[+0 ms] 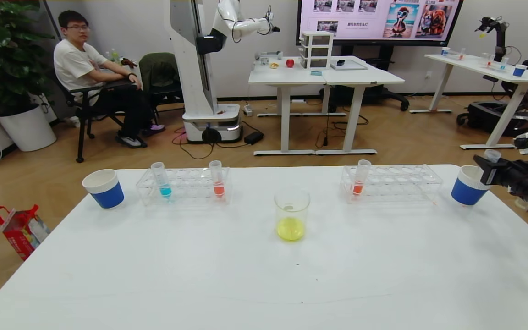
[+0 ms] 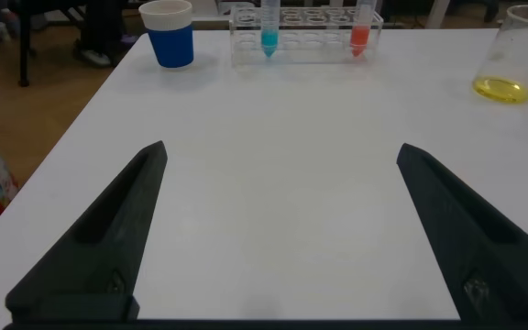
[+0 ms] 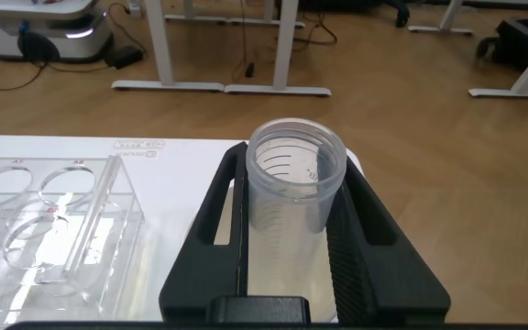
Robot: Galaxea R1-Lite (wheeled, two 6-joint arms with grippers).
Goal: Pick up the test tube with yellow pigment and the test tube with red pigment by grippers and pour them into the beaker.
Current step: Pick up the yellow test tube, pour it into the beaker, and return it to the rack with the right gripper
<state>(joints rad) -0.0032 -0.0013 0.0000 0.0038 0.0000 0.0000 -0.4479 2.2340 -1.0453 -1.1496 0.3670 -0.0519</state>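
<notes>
The beaker (image 1: 291,214) stands near the middle of the white table (image 1: 264,284) with a shallow pool of yellow liquid at its bottom. Behind it to the left, a clear rack (image 1: 184,185) holds a tube with blue liquid (image 1: 162,179) and a test tube with red pigment (image 1: 217,178) — both upright in their holes. A second clear rack (image 1: 392,183) on the right holds another red-pigment tube (image 1: 360,178), tilted slightly. A blue paper cup (image 1: 104,188) sits left of the first rack, and another blue cup (image 1: 468,185) stands at the table's right end.

The right gripper (image 1: 491,170) hovers just above that right-hand cup, its fingers closed on an empty clear test tube (image 3: 293,188) — open mouth up, no liquid visible in it. The left gripper (image 2: 278,229) hangs over bare table with its fingers spread wide, holding nothing.
</notes>
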